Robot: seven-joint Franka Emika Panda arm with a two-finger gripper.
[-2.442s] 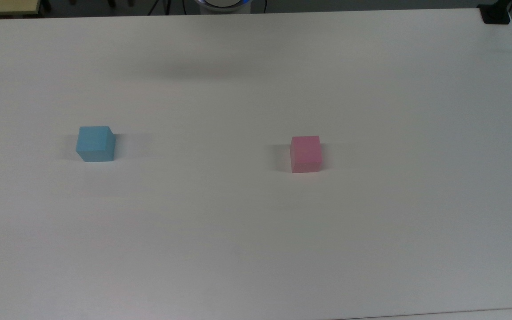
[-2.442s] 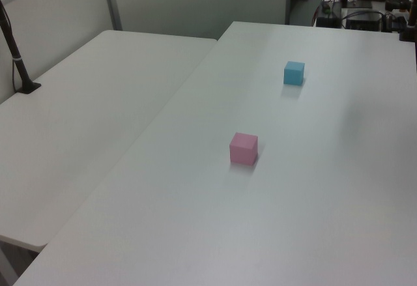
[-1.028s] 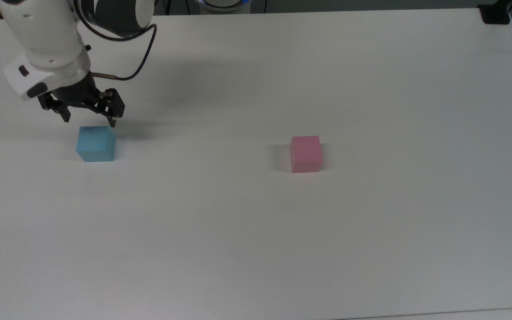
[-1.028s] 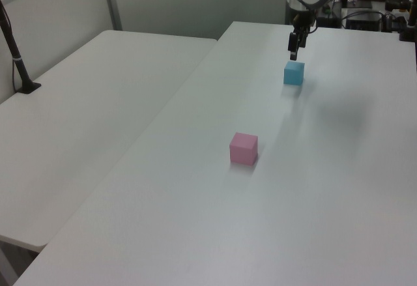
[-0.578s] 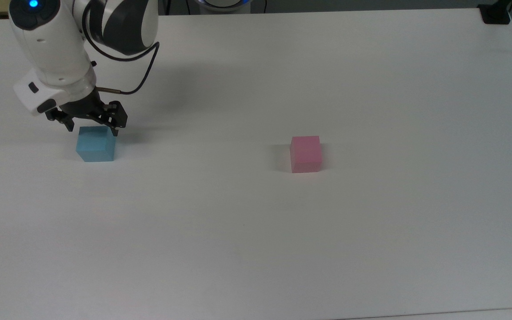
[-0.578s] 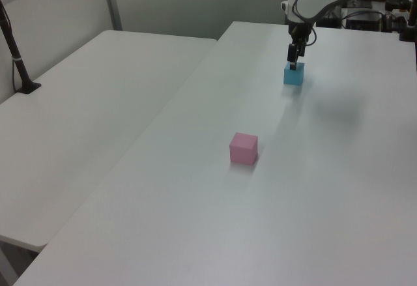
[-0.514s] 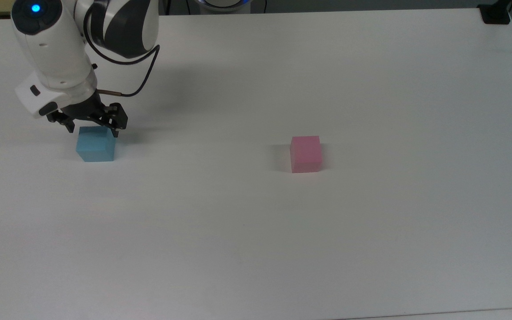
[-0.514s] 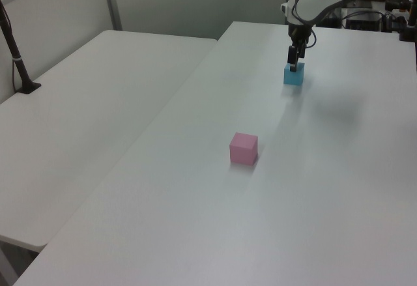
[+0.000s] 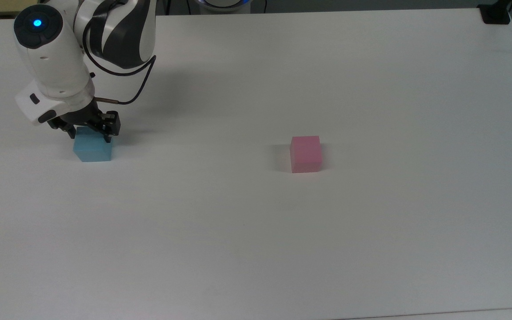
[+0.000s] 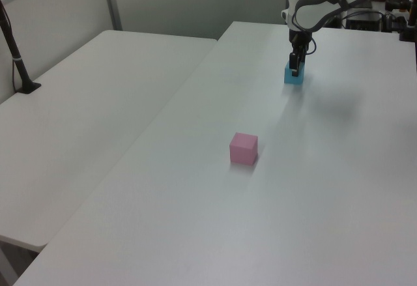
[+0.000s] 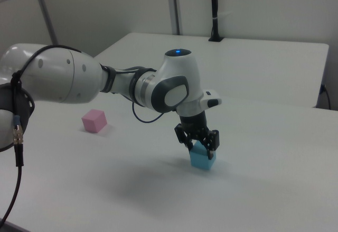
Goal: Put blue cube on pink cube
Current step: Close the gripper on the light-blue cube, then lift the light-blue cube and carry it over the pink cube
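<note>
Early stage: gripper (image 9: 89, 132) is down over the blue cube (image 9: 92, 150) at the top view's left, fingers straddling its upper part and starting to close, not yet tight against its sides. Cube sits on the table (image 9: 256, 231), not lifted. Left to do: lift, carry, set on the pink cube (image 9: 306, 154), which is well apart at the top view's center-right. Path between them looks free. A black post (image 10: 16, 58) stands at the left view's left edge, on a second table.

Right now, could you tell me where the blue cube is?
The blue cube sits on the white table at the top view's left, between the claw's fingers, far from the pink cube.
</note>
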